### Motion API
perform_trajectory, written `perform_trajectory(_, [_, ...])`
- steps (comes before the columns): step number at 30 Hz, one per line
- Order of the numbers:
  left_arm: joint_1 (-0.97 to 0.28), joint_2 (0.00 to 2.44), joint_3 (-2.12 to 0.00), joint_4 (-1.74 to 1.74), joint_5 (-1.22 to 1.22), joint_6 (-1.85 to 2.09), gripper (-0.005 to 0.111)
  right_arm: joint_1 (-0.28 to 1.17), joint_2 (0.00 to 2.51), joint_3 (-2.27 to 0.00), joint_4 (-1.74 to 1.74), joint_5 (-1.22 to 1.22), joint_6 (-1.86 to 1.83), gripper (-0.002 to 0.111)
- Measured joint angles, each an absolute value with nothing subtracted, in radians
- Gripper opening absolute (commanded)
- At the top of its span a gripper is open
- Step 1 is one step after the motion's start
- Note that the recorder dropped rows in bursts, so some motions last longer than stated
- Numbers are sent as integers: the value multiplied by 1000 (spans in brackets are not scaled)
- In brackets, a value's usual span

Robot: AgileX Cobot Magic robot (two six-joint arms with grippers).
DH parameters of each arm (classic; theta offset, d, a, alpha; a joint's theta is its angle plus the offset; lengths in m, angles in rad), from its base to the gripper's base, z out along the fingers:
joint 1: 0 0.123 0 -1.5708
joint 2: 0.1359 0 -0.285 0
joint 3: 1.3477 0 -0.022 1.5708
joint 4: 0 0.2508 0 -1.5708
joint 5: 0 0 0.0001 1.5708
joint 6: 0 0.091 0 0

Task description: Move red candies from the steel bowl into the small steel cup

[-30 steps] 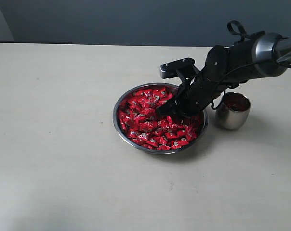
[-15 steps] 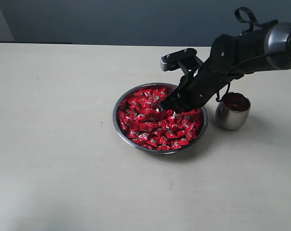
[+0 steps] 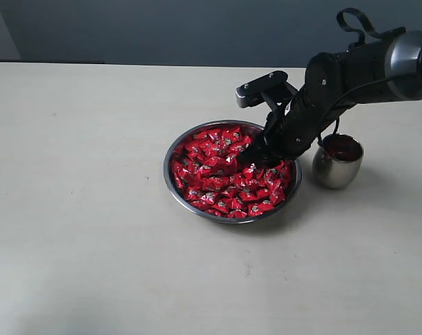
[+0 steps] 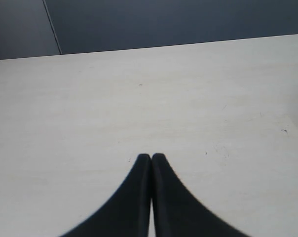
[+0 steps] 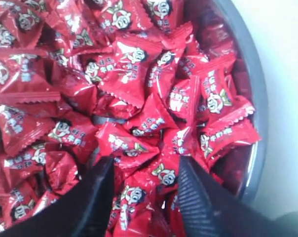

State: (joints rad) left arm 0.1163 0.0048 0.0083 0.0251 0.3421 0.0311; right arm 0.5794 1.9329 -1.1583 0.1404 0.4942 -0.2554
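Note:
The steel bowl (image 3: 170, 157) sits mid-table, heaped with red candies (image 3: 211, 171). To its right stands the small steel cup (image 3: 337, 164), with red showing inside. My right gripper (image 3: 256, 159) hangs low over the bowl's right half, pointing down at the pile. In the right wrist view that gripper (image 5: 145, 165) is open, its fingers spread just above the red candies (image 5: 124, 74), with a few wrappers lying between them near the bowl's rim (image 5: 252, 74). My left gripper (image 4: 151, 157) is shut and empty over bare table; the exterior view does not show it.
The pale tabletop (image 3: 78, 209) spreads wide to the left of and in front of the bowl. The right arm (image 3: 358, 66) reaches in from the upper right, passing just above the cup. A dark wall runs behind the table's far edge (image 3: 127, 64).
The right gripper has shifted from the bowl's middle toward its right side and risen slightly off the pile. Bowl, cup and left gripper have stayed put.

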Motion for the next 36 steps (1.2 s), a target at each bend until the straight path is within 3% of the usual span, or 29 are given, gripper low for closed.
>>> perform_trajectory(20, [116, 5, 8, 25, 342, 31, 0, 579, 1981, -1158, 112, 478, -242, 40])
perform_trajectory(28, [116, 5, 8, 25, 342, 31, 0, 579, 1981, -1158, 110, 459, -231, 17])
perform_trajectory(34, [116, 5, 8, 25, 342, 31, 0, 579, 1981, -1158, 110, 455, -231, 38])
perform_trajectory(36, [116, 5, 8, 25, 342, 31, 0, 579, 1981, -1158, 110, 455, -231, 40])
